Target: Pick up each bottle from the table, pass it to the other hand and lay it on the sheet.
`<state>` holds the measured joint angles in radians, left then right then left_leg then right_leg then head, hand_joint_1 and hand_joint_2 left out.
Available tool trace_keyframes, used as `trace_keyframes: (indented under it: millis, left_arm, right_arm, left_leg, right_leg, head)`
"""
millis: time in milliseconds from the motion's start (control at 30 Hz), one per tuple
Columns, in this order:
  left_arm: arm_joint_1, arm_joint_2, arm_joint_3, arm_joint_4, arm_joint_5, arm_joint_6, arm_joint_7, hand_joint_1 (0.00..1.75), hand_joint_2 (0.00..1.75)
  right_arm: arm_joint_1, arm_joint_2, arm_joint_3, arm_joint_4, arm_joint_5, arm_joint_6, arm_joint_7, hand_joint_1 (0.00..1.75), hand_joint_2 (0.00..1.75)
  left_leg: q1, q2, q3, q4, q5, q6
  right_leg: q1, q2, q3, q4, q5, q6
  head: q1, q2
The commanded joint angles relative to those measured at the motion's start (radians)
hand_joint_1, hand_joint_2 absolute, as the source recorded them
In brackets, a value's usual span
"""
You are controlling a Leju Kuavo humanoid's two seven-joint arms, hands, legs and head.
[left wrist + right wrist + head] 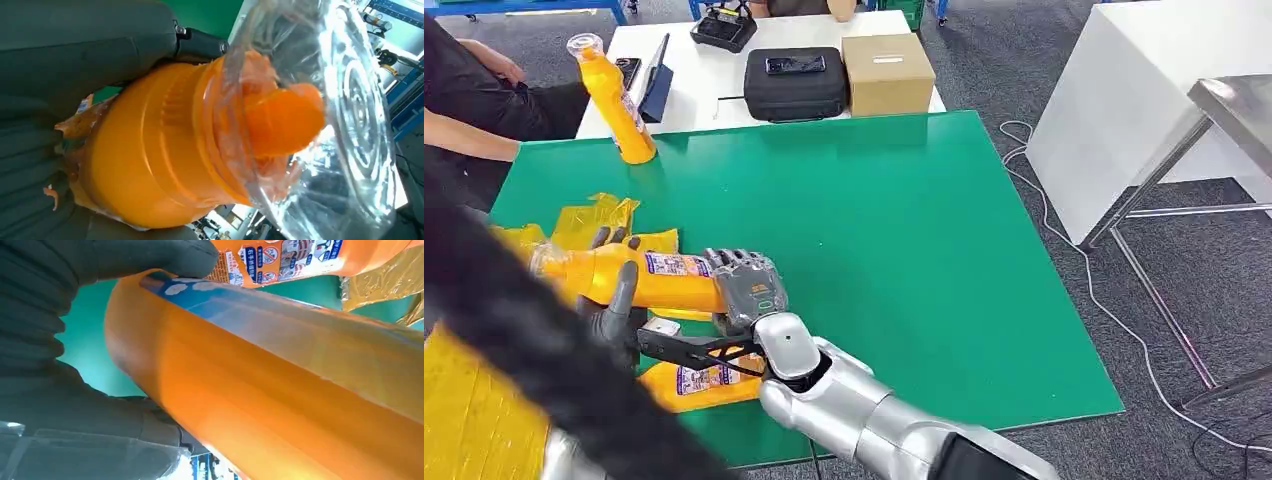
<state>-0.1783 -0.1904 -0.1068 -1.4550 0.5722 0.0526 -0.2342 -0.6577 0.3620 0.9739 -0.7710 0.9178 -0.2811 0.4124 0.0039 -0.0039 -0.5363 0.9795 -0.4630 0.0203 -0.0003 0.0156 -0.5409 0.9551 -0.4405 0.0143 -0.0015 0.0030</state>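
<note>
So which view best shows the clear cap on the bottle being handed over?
The left wrist view: the clear cap over the orange nozzle looms close. The head view shows it small; the right wrist view shows the bottle's body instead.

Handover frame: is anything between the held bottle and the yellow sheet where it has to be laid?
Nothing visible blocks it. The bottle, held by the right hand and left hand, hangs lying sideways by the yellow sheet. Another bottle lies on the green table just below, partly under the right arm.
</note>
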Motion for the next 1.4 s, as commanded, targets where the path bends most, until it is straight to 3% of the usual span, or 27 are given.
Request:
trace_keyframes:
  millis: [33, 867, 900, 933, 1400]
  left_arm:
    - [-0.051, 0.004, -0.039, 0.025, 0.006, -0.014, 0.011, 1.75, 1.75]
    - [-0.094, -0.002, -0.046, 0.075, 0.059, -0.051, 0.004, 1.75, 1.75]
    - [-0.094, -0.002, -0.038, 0.074, 0.061, -0.051, 0.003, 1.75, 1.75]
    - [-0.094, -0.003, -0.033, 0.075, 0.061, -0.051, 0.003, 1.75, 1.75]
    - [-0.048, 0.005, 0.031, 0.02, 0.044, -0.043, -0.051, 1.75, 1.75]
  right_arm:
    - [-0.04, -0.013, 0.074, 0.043, -0.011, 0.02, 0.012, 1.75, 1.75]
    - [-0.016, -0.013, -0.084, 0.046, 0.124, 0.012, -0.005, 1.75, 1.75]
    - [-0.021, -0.017, -0.077, 0.045, 0.162, 0.006, -0.003, 0.52, 1.75]
    - [-0.016, -0.019, -0.086, 0.039, 0.184, -0.001, -0.008, 0.0, 0.0]
    - [0.013, -0.062, -0.143, -0.025, 0.281, 0.0, -0.067, 0.0, 0.0]
  left_leg:
    - [0.0, -0.002, 0.0, 0.0, 0.0, -0.001]
    - [0.0, -0.005, 0.001, 0.0, 0.001, -0.001]
    - [0.0, -0.005, 0.001, -0.001, 0.001, -0.001]
    - [0.0, -0.003, 0.0, 0.0, 0.001, -0.001]
    - [0.0, -0.002, 0.001, -0.001, 0.0, -0.001]
  right_leg:
    - [0.0, -0.003, 0.001, 0.0, 0.0, 0.0]
    - [0.0, -0.006, 0.002, -0.001, -0.001, 0.001]
    - [0.0, -0.007, 0.003, -0.001, -0.001, 0.001]
    - [0.0, -0.004, 0.001, 0.0, 0.0, 0.0]
    - [0.0, -0.003, 0.001, -0.001, 0.0, 0.0]
  head:
    - [0.0, 0.0]
    - [0.0, 0.0]
    - [0.0, 0.0]
    - [0.0, 0.0]
    - [0.0, 0.0]
